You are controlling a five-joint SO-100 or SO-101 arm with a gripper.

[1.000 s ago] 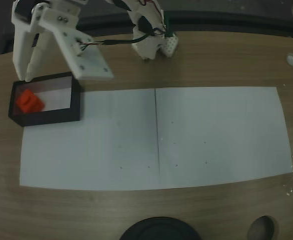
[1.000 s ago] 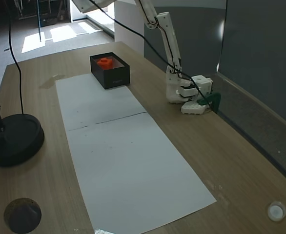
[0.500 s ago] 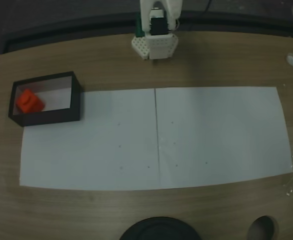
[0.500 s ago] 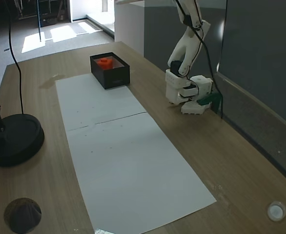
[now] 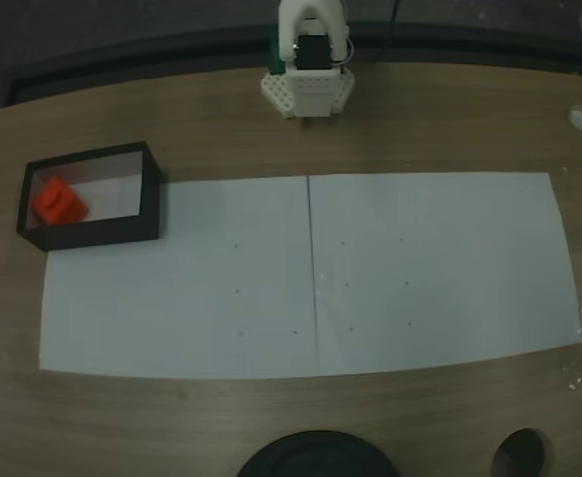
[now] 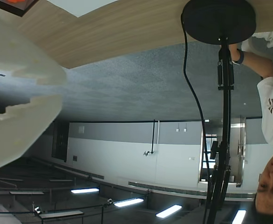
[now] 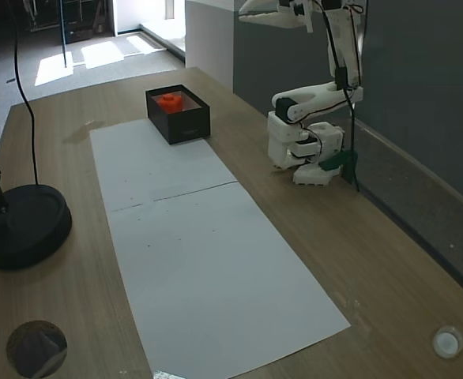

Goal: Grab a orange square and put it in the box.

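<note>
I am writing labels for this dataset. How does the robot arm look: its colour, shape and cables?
The arm is white plastic with blocky segments, on a white base with a green clamp. Thin black cables run along it. The tool looks pale and blurred in the wrist view.

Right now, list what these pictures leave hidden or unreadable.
- Jaws: blurred and cut by the left edge in the wrist view; open or shut unreadable.
- Orange square: its base is hidden behind the near wall of the box in a fixed view.
- Black stand base: cropped by the bottom edge in a fixed view.
</note>
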